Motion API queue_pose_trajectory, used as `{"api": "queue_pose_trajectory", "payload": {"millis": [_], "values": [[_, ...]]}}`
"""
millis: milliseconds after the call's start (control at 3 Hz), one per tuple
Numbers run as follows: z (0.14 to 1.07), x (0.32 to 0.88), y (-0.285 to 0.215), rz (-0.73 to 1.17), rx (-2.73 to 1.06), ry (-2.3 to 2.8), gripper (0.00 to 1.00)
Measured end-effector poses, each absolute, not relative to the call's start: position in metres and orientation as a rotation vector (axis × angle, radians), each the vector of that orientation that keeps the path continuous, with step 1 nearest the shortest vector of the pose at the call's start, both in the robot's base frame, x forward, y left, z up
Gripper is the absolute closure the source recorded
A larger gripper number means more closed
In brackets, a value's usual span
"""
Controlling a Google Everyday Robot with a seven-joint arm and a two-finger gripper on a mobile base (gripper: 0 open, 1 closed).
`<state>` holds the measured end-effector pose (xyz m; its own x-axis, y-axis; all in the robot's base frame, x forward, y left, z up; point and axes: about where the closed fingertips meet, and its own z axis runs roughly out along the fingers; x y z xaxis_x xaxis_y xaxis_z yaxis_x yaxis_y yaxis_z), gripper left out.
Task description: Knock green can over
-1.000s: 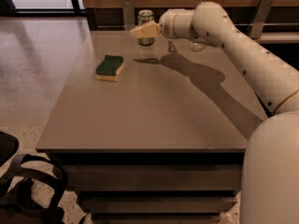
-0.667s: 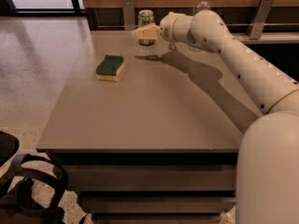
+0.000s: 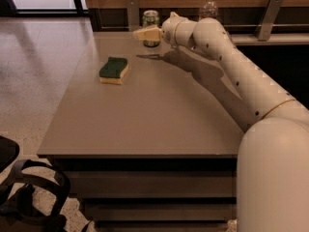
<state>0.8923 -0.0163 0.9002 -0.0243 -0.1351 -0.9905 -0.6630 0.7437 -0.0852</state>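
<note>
The green can stands upright near the far edge of the grey table, dark green with a silver top rim. My gripper reaches in from the right on the white arm and sits right in front of the can, covering its lower part. The fingertips point left at about the can's mid-height.
A yellow sponge with a green top lies on the table, left and nearer than the can. A clear plastic bottle stands behind my arm at the far edge. Metal posts rise along the back wall. A dark chair base sits bottom left.
The gripper has shifted slightly left across the front of the can. The can still stands upright in the same place.
</note>
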Motion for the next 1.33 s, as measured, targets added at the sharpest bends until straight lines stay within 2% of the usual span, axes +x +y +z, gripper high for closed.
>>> {"api": "queue_pose_trajectory", "payload": {"millis": [333,667,1333], "values": [[0.896,0.899,-0.002,0.518,-0.667,1.540,0.00],[0.890,0.903,0.011,0.555,-0.675,1.527,0.16],[0.879,0.907,0.030,0.598,-0.698,1.534,0.64]]}}
